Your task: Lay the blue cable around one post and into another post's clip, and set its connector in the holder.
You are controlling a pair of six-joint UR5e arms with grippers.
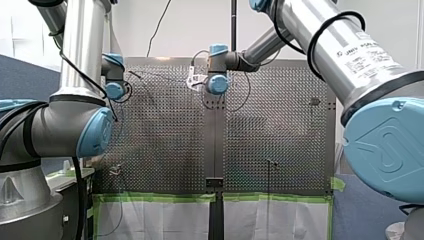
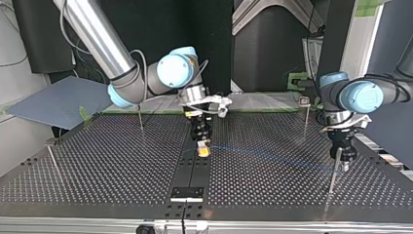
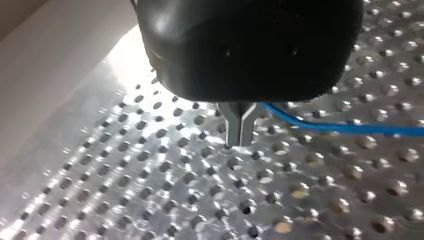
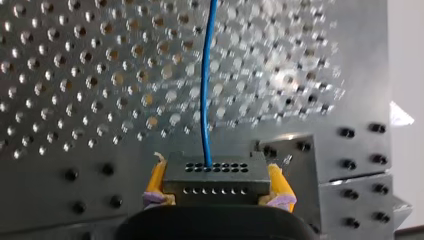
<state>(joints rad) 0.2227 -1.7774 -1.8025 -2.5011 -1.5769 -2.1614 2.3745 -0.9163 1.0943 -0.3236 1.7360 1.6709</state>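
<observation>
Cable [image 4: 205, 75] is stretched low over the perforated bench [image 2: 97, 165] between the two arms. It is pinched at one end by the closed metal fingers of the left end effector [image 3: 240, 131], beside a thin post [image 2: 332, 175]. Its black connector [image 4: 215, 177] is clamped between the yellow pads [image 4: 156, 180] of the right end effector [image 2: 203, 146] at mid-bench.

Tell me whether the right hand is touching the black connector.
Touching. The right wrist view shows the right hand clamping the black connector, its yellow pads pressed against both sides with no gap, the blue cable leaving the connector's face.
</observation>
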